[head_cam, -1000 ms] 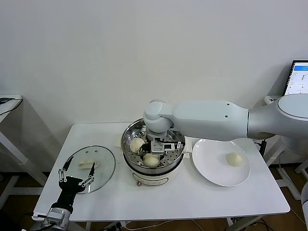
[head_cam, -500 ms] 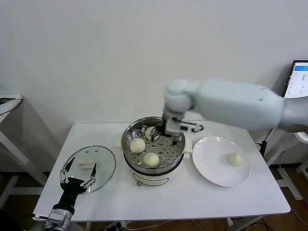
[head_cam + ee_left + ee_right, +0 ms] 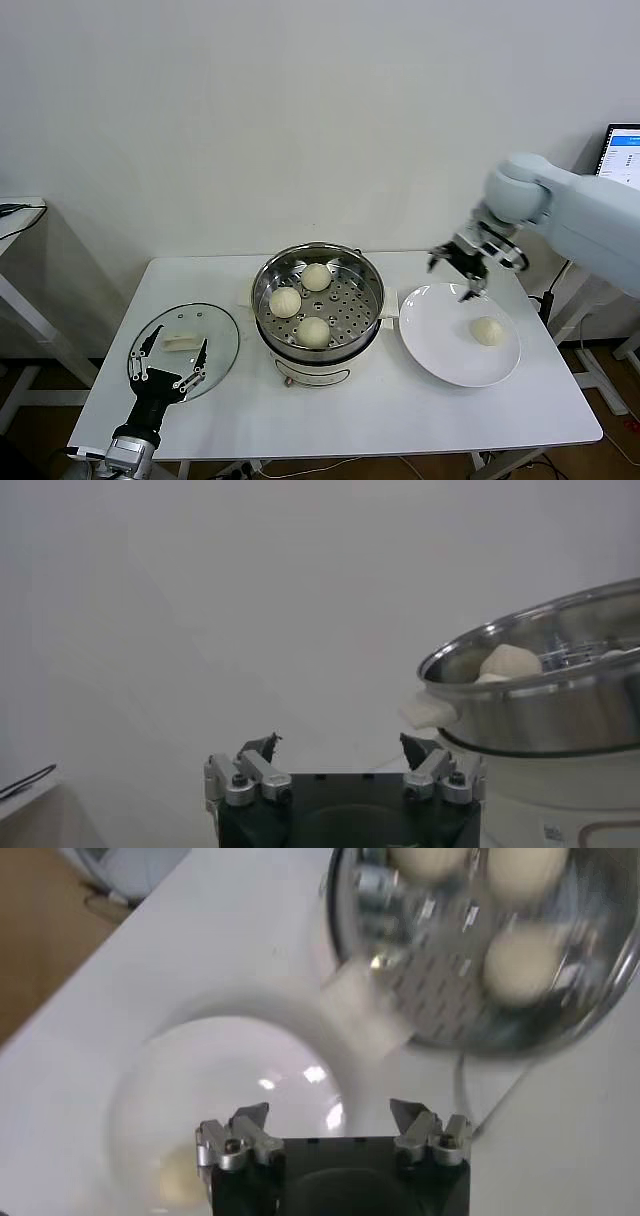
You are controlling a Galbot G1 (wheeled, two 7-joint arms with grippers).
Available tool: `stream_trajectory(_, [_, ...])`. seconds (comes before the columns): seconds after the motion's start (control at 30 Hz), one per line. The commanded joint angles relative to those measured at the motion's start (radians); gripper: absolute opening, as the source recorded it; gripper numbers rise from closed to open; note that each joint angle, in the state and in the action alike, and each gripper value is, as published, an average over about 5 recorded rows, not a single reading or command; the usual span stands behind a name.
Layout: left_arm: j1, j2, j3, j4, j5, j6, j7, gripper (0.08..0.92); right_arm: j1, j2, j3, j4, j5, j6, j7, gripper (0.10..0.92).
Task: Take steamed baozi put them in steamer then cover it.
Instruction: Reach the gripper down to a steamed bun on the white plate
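Worktop [image 3: 400,420]: white, rectangular, set against a plain white wall
Room: monitor [image 3: 620,160] lit at the far right edge; another white table [image 3: 20,215] at the far left
Steamer [image 3: 318,345]: centre of the worktop, uncovered, three baozi [image 3: 314,331] on its perforated tray
Plate [image 3: 440,350]: at 3 o'clock of the steamer, one baozi on its right half
Cover [image 3: 215,345]: flat on the worktop at 9 o'clock of the steamer
Right claw [image 3: 460,268]: spread, empty, above the plate's far rim
Left claw [image 3: 167,365]: spread, empty, at the cover's near edge
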Motion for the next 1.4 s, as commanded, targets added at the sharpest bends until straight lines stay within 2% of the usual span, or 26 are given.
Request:
stream_trajectory(0.03, [0.006,-0.001,0.008,-0.005,0.006,-0.004,0.0,0.823,-0.426,-0.113,0.398,-0.159,-0.196,-0.121,-0.03,0.823])
stream_trajectory(0.27, [0.014,-0.003,0.009,-0.006,0.011,-0.007,-0.002,0.823,-0.535,0.008,0.546,-0.309,-0.312,-0.089,0.009,0.823])
stream_trajectory(0.57, [0.009,-0.005,0.008,0.01,0.01,-0.004,-0.003,0.823,-0.565,0.114,0.59,-0.416,-0.359,-0.065,0.046,0.823])
stream_trajectory(1.03, [-0.012,-0.007,0.015,0.028,0.009,0.006,-0.004,0.823,-0.61,0.194,0.646,-0.491,-0.418,-0.029,0.107,0.823])
stream_trajectory(1.4, [-0.009,-0.008,0.013,0.028,0.01,0.003,-0.004,0.823,-0.627,0.201,0.664,-0.485,-0.438,-0.026,0.111,0.823])
